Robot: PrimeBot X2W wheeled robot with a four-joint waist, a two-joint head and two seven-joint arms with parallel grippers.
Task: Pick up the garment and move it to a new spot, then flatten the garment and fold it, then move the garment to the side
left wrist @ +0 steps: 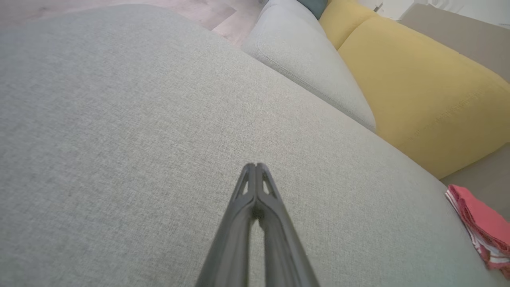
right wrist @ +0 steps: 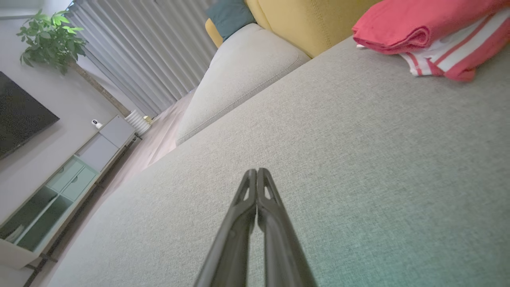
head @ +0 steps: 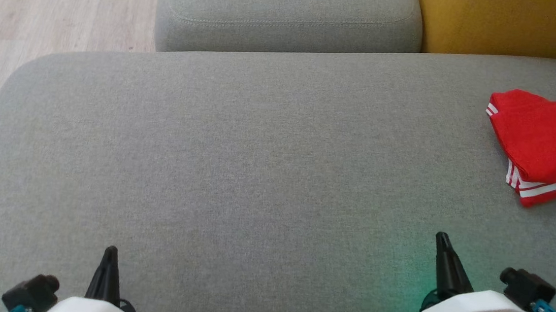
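Observation:
The garment (head: 552, 144) is a red jersey with white stripes, lying folded at the right edge of the grey sofa seat (head: 256, 174). It also appears at the lower right of the left wrist view, garment (left wrist: 484, 223), and at the top right of the right wrist view, garment (right wrist: 430, 32). My left gripper (head: 110, 252) hovers low at the near left, shut and empty, its tips together (left wrist: 255, 165). My right gripper (head: 442, 239) stands at the near right, well short of the jersey, shut and empty (right wrist: 257, 171).
A second grey cushion (head: 286, 14) and a yellow cushion (head: 505, 22) lie beyond the seat. Wooden floor (head: 42, 6) runs along the left. The right wrist view takes in a cabinet (right wrist: 71, 171), curtains (right wrist: 151, 52) and a plant (right wrist: 51, 36).

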